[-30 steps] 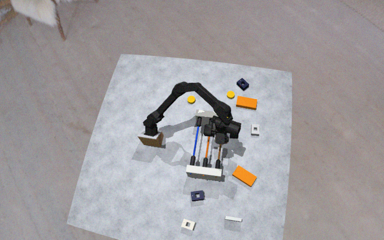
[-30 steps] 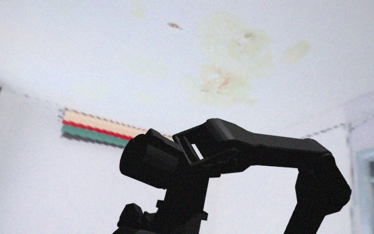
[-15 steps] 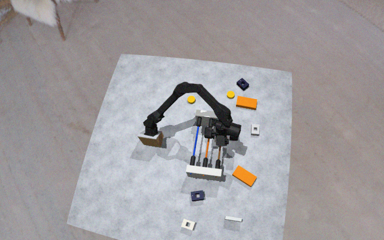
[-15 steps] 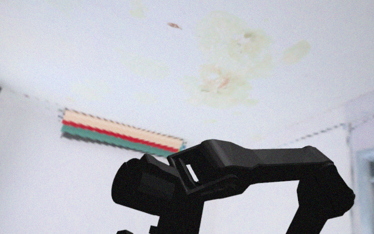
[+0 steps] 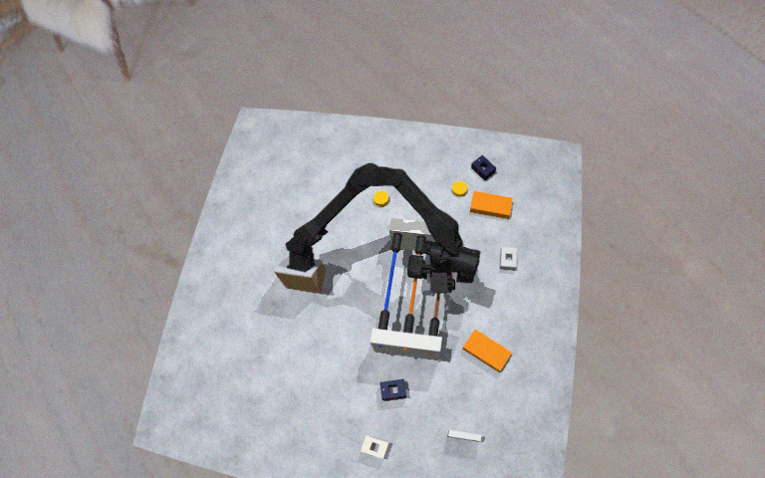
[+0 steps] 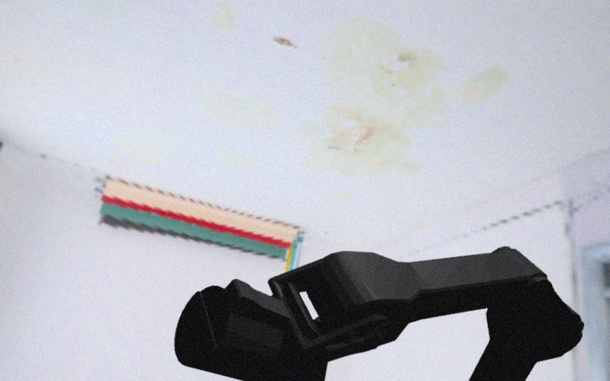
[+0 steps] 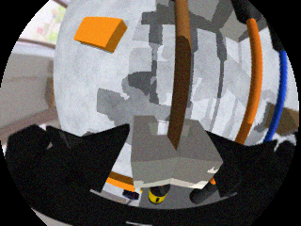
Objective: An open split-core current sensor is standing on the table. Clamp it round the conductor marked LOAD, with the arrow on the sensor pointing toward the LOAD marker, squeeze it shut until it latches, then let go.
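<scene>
The grey split-core sensor (image 7: 155,143) sits at the brown conductor (image 7: 182,66) (image 5: 436,309), which runs down into its middle in the wrist view. Its two halves meet at a shallow angle; whether they are latched I cannot tell. The arrow is not visible. My gripper (image 7: 165,130) is open wide, with one black finger on each side of the sensor. In the top view the arm's wrist hides the sensor. A yellow band (image 7: 157,198) shows beyond the sensor at the conductor's far end; no LOAD lettering is readable.
The orange conductor (image 5: 413,299) (image 7: 256,61) and blue conductor (image 5: 389,282) (image 7: 282,80) run beside the brown one, between a front end block (image 5: 405,340) and a back one. Orange blocks (image 5: 491,204) (image 5: 487,351), yellow discs, and navy and white square rings lie around them.
</scene>
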Tool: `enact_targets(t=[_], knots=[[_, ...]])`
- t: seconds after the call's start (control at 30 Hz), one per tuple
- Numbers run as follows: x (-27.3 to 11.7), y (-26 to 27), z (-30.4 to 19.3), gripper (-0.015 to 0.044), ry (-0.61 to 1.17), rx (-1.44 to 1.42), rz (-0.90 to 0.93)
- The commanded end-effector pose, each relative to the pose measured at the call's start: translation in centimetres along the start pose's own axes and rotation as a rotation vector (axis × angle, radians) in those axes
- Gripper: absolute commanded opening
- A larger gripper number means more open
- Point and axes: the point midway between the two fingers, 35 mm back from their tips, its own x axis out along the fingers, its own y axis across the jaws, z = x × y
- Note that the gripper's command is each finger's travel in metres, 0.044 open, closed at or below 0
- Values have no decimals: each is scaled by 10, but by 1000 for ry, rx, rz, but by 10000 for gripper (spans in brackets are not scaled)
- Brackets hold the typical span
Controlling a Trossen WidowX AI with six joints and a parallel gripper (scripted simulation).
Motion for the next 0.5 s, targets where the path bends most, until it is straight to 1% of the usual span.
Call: enact_targets(t=[0.0,0.47], knots=[[0,0,0,427,0,0,1],[0,0,0,333,0,0,1]])
